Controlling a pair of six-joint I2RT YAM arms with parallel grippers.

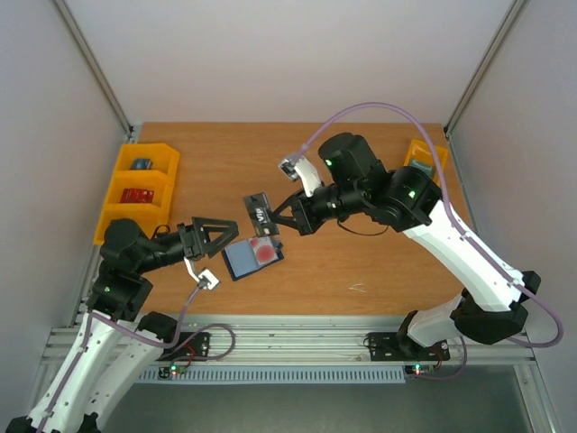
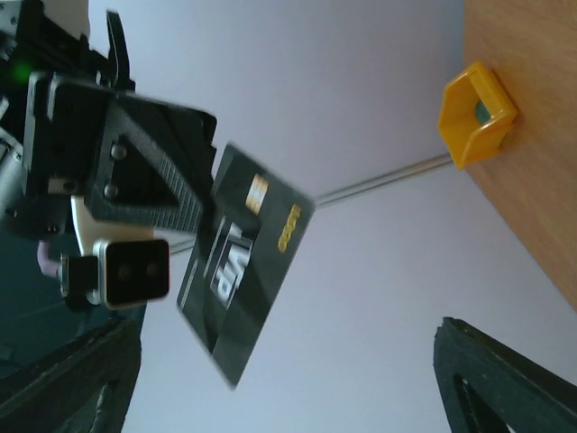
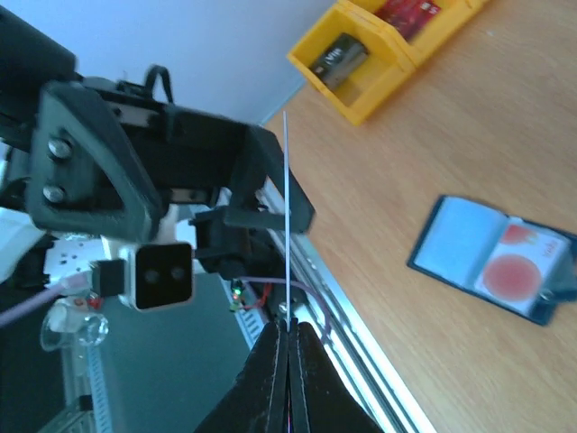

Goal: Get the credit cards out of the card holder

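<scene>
1. Wooden table (image 1: 361, 180), pale walls on three sides, yellow bins (image 1: 140, 185) at the far left and a small yellow bin (image 1: 424, 158) at the far right.
2. Card holder (image 1: 242, 262) lies open and flat on the table near the front, between my two arms, blue-grey inside facing up.
3. Pale card with red round mark (image 1: 264, 252) sits in the holder's right half. The right wrist view shows red marks in two pockets; I cannot tell if that is one card or two.
4. My right gripper (image 1: 272, 216) is clamped on a dark card (image 1: 259, 213), lifted clear above the holder. The left wrist view shows "VIP" and gold lettering on its face.
5. My left gripper (image 1: 231, 238) hangs just beside the holder's left edge, fingers (image 2: 81, 379) spread wide with nothing between them, pointed toward the held card.
6. Step in hand, as I judge it: one card out and in the air, the pale one not yet pulled.
7. Next move calls for laying the dark card on bare wood apart from the holder, or passing it to the left. The holder then needs pinning while the right pinches the pale card's exposed edge.
</scene>
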